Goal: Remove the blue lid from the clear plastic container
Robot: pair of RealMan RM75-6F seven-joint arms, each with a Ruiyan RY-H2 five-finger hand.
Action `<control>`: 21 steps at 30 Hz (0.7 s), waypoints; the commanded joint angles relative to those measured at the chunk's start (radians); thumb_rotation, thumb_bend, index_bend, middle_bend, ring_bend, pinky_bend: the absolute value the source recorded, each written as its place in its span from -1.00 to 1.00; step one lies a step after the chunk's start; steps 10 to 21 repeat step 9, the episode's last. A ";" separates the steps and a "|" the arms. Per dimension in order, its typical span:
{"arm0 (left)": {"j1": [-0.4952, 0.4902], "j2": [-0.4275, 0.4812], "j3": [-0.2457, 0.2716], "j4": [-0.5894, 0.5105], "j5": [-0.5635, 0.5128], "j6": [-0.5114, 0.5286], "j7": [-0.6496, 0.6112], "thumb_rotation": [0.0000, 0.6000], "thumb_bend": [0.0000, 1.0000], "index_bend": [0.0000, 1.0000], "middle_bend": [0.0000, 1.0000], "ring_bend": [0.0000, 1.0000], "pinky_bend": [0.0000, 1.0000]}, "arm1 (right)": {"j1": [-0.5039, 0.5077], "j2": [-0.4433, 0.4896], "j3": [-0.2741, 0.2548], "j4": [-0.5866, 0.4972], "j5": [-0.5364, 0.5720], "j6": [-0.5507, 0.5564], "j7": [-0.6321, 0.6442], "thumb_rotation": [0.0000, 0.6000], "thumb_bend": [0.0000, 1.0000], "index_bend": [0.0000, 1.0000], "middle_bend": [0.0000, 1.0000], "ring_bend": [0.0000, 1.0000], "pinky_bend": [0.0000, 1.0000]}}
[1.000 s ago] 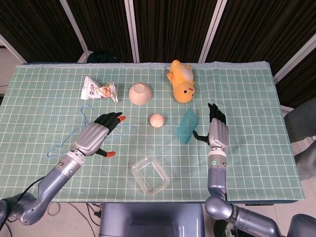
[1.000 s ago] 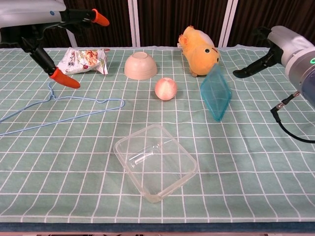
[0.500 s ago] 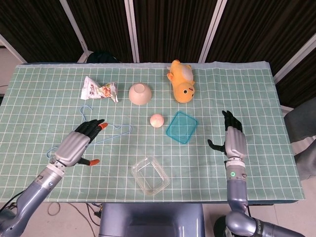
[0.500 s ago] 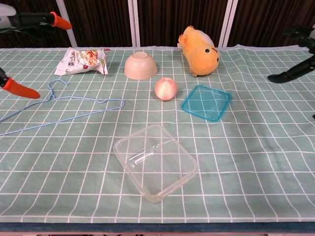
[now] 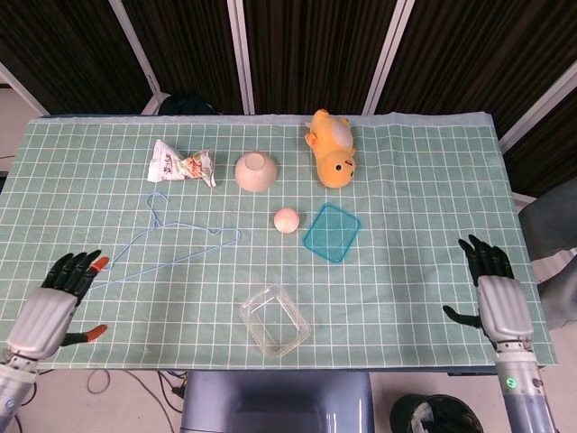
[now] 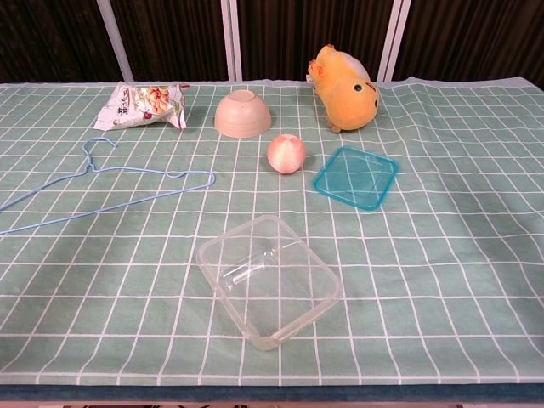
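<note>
The blue lid (image 5: pixel 332 232) (image 6: pixel 356 176) lies flat on the green cloth, right of the peach ball. The clear plastic container (image 5: pixel 274 319) (image 6: pixel 269 280) stands uncovered near the table's front edge, well apart from the lid. My left hand (image 5: pixel 54 299) hovers at the front left corner, fingers spread, holding nothing. My right hand (image 5: pixel 490 291) is at the front right edge, fingers apart and empty. Neither hand shows in the chest view.
A peach ball (image 5: pixel 287 220), an upturned beige bowl (image 5: pixel 255 170), a yellow plush toy (image 5: pixel 331 148) and a snack packet (image 5: pixel 181 164) lie across the back half. A blue wire hanger (image 5: pixel 171 236) stretches over the left side.
Both hands have drawn back toward the front corners of the table and left the chest view. A second ago the lid stood tilted on its edge; since half a second ago it lies flat.
</note>
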 commanded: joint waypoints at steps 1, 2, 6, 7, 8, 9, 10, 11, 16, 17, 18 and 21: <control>0.081 -0.007 0.035 0.097 0.054 0.095 -0.053 1.00 -0.99 -1.00 -1.00 -1.00 -1.00 | -0.102 0.105 -0.128 0.111 -0.197 0.094 0.147 1.00 -0.60 -1.00 -1.00 -1.00 -1.00; 0.098 -0.010 0.037 0.120 0.057 0.115 -0.064 1.00 -1.00 -1.00 -1.00 -1.00 -1.00 | -0.114 0.110 -0.140 0.131 -0.223 0.118 0.160 1.00 -0.60 -1.00 -1.00 -1.00 -1.00; 0.151 -0.018 0.029 0.197 0.055 0.179 -0.130 1.00 -1.00 -1.00 -1.00 -1.00 -1.00 | -0.149 0.126 -0.171 0.190 -0.279 0.188 0.213 1.00 -0.60 -1.00 -1.00 -1.00 -1.00; 0.161 -0.019 0.025 0.214 0.050 0.190 -0.150 1.00 -1.00 -1.00 -1.00 -1.00 -1.00 | -0.152 0.128 -0.173 0.202 -0.283 0.196 0.222 1.00 -0.60 -1.00 -1.00 -1.00 -1.00; 0.169 -0.019 0.022 0.227 0.048 0.199 -0.169 1.00 -1.00 -1.00 -1.00 -1.00 -1.00 | -0.153 0.130 -0.174 0.209 -0.282 0.201 0.233 1.00 -0.60 -1.00 -1.00 -1.00 -1.00; 0.176 -0.021 0.017 0.238 0.047 0.209 -0.185 1.00 -1.00 -1.00 -1.00 -1.00 -1.00 | -0.154 0.130 -0.172 0.212 -0.278 0.206 0.245 1.00 -0.60 -1.00 -1.00 -1.00 -1.00; 0.176 -0.021 0.017 0.238 0.047 0.209 -0.185 1.00 -1.00 -1.00 -1.00 -1.00 -1.00 | -0.154 0.130 -0.172 0.212 -0.278 0.206 0.245 1.00 -0.60 -1.00 -1.00 -1.00 -1.00; 0.176 -0.021 0.017 0.238 0.047 0.209 -0.185 1.00 -1.00 -1.00 -1.00 -1.00 -1.00 | -0.154 0.130 -0.172 0.212 -0.278 0.206 0.245 1.00 -0.60 -1.00 -1.00 -1.00 -1.00; 0.176 -0.021 0.017 0.238 0.047 0.209 -0.185 1.00 -1.00 -1.00 -1.00 -1.00 -1.00 | -0.154 0.130 -0.172 0.212 -0.278 0.206 0.245 1.00 -0.60 -1.00 -1.00 -1.00 -1.00; 0.176 -0.021 0.017 0.238 0.047 0.209 -0.185 1.00 -1.00 -1.00 -1.00 -1.00 -1.00 | -0.154 0.130 -0.172 0.212 -0.278 0.206 0.245 1.00 -0.60 -1.00 -1.00 -1.00 -1.00; 0.176 -0.021 0.017 0.238 0.047 0.209 -0.185 1.00 -1.00 -1.00 -1.00 -1.00 -1.00 | -0.154 0.130 -0.172 0.212 -0.278 0.206 0.245 1.00 -0.60 -1.00 -1.00 -1.00 -1.00; 0.176 -0.021 0.017 0.238 0.047 0.209 -0.185 1.00 -1.00 -1.00 -1.00 -1.00 -1.00 | -0.154 0.130 -0.172 0.212 -0.278 0.206 0.245 1.00 -0.60 -1.00 -1.00 -1.00 -1.00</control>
